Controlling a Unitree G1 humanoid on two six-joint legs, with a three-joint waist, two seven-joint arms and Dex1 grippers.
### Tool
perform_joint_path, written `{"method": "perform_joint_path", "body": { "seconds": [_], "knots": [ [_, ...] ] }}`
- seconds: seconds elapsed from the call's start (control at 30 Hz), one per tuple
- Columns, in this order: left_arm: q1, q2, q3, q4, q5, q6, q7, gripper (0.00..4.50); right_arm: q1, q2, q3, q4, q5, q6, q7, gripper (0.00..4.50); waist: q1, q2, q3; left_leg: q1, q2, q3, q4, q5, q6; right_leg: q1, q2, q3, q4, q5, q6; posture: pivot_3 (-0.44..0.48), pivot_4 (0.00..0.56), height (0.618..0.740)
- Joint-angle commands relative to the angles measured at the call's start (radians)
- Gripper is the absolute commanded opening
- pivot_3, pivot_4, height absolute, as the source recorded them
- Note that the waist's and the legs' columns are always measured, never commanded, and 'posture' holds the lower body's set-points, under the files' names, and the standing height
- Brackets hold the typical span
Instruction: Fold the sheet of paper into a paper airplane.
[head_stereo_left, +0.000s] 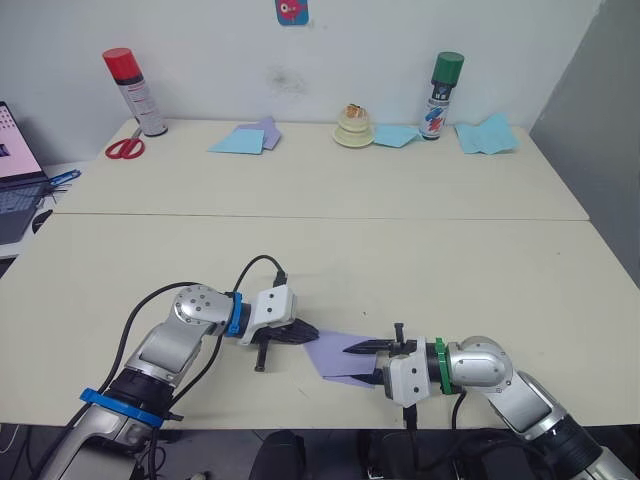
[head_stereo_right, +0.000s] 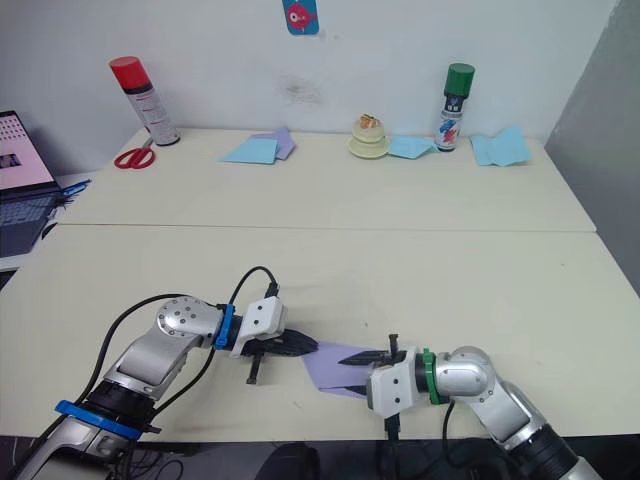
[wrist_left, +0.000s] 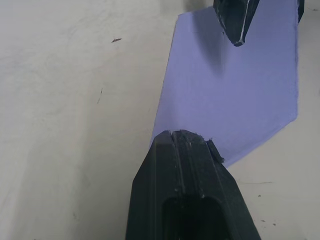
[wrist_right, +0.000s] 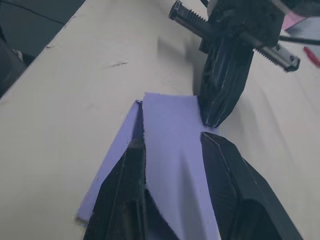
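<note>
Head view, both grippers – L (head_stereo_left: 306, 330), R (head_stereo_left: 358, 349) – on paper (head_stereo_left: 335, 352)

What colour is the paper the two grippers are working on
Plain lavender-purple, no markings. The sheet of paper shows best in the left wrist view.

Spray cans: 2 – red-capped metal spray can (head_stereo_left: 135, 92), green-capped spray can (head_stereo_left: 440, 97)
Red-handled scissors (head_stereo_left: 124, 148): 1
Light blue folded papers: 3 – (head_stereo_left: 238, 141), (head_stereo_left: 397, 136), (head_stereo_left: 487, 135)
Lavender-purple paper sheet (head_stereo_left: 335, 353): 1
Small lavender scrap (head_stereo_left: 264, 129): 1
Cream stacked dish (head_stereo_left: 353, 127): 1
Laptop (head_stereo_left: 18, 170): 1
Black two-finger grippers: 2 – left (head_stereo_left: 308, 329), right (head_stereo_left: 352, 349)
Cream tables: 2 – (head_stereo_left: 420, 190), (head_stereo_left: 420, 280)
</note>
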Motion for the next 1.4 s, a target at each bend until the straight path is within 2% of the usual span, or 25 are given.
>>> {"method": "perform_joint_path", "body": {
  "seconds": [0.03,0.3,0.4,0.5,0.73,1.03,1.4],
  "knots": [
    [0.022,0.002,-0.028,0.034,0.036,0.031,0.001,0.00,-0.016,0.014,0.004,0.026,-0.036,-0.082,-0.047,1.64,0.000,0.000,0.000,0.000,0.000,0.000,0.000,0.000,0.000,0.000,0.000,0.000,0.000,0.000,0.000,0.000,0.150,0.725],
    [0.023,0.001,-0.026,0.031,0.034,0.044,0.002,0.00,-0.026,0.043,0.028,0.073,-0.046,-0.114,-0.055,1.64,0.000,0.000,0.000,0.000,0.000,0.000,0.000,0.000,0.000,0.000,0.000,0.000,0.000,0.000,0.000,0.000,0.150,0.725],
    [0.027,0.004,-0.024,0.029,0.035,0.050,0.003,0.00,-0.021,0.050,0.026,0.080,-0.026,-0.092,-0.046,1.02,0.000,0.000,0.000,0.000,0.000,0.000,0.000,0.000,0.000,0.000,0.000,0.000,0.000,0.000,0.000,0.000,0.150,0.725],
    [0.036,0.010,-0.023,0.029,0.037,0.051,0.002,0.00,-0.011,0.058,0.016,0.079,0.010,-0.057,-0.034,0.05,0.000,0.000,-0.001,0.000,0.000,0.000,0.000,0.000,0.000,0.000,0.000,0.000,0.000,0.000,0.000,0.000,0.150,0.725],
    [0.047,0.018,-0.017,0.061,0.048,0.046,0.008,0.00,0.014,0.078,-0.022,0.033,0.145,0.063,-0.015,0.05,0.000,0.000,-0.001,0.001,0.001,0.000,0.000,0.000,0.000,0.000,0.000,0.001,0.001,0.000,0.000,0.000,0.150,0.725],
    [0.050,0.035,-0.012,0.105,0.060,0.020,0.003,0.00,0.042,0.121,-0.083,-0.087,0.330,0.401,-0.024,0.05,-0.001,0.001,-0.002,0.003,0.001,-0.001,0.000,0.000,0.000,0.001,0.000,0.002,0.002,-0.001,-0.002,0.000,0.150,0.725],
    [0.060,0.054,-0.001,0.119,0.063,-0.005,0.000,0.00,0.035,0.145,-0.106,-0.159,0.391,0.707,-0.065,0.05,-0.003,0.002,-0.003,0.004,0.001,-0.001,-0.001,0.000,0.000,0.001,0.000,0.001,0.002,-0.002,-0.004,0.000,0.150,0.725]
  ]
}}
